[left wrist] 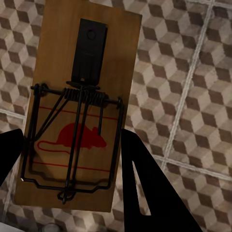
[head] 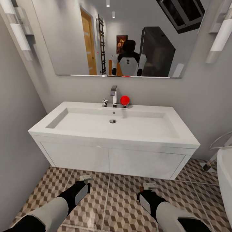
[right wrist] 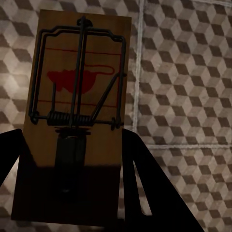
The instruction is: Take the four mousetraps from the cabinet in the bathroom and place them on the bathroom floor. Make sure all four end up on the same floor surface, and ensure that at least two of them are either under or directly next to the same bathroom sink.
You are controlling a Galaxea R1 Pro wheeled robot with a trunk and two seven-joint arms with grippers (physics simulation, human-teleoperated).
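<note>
Wooden mousetraps, one held in each end effector, above the bathroom floor.
Left mousetrap [left wrist: 77,106] sits clamped in the left end effector [head: 84,181]; right mousetrap [right wrist: 77,111] is gripped by the right end effector [head: 146,190]. Both hang over the cube-pattern floor [head: 116,199], just before the white vanity [head: 112,158] under the sink [head: 112,124].

I am in a home bathroom. A wide white sink [head: 112,124] with a chrome tap [head: 113,95] sits on a white two-door vanity [head: 109,159] against a grey wall. Above it hangs a large mirror [head: 80,38] reflecting a wooden door. The floor [head: 119,199] has brown and beige cube-patterned tiles, and a white bathtub [head: 225,174] edge curves beside me.
</note>
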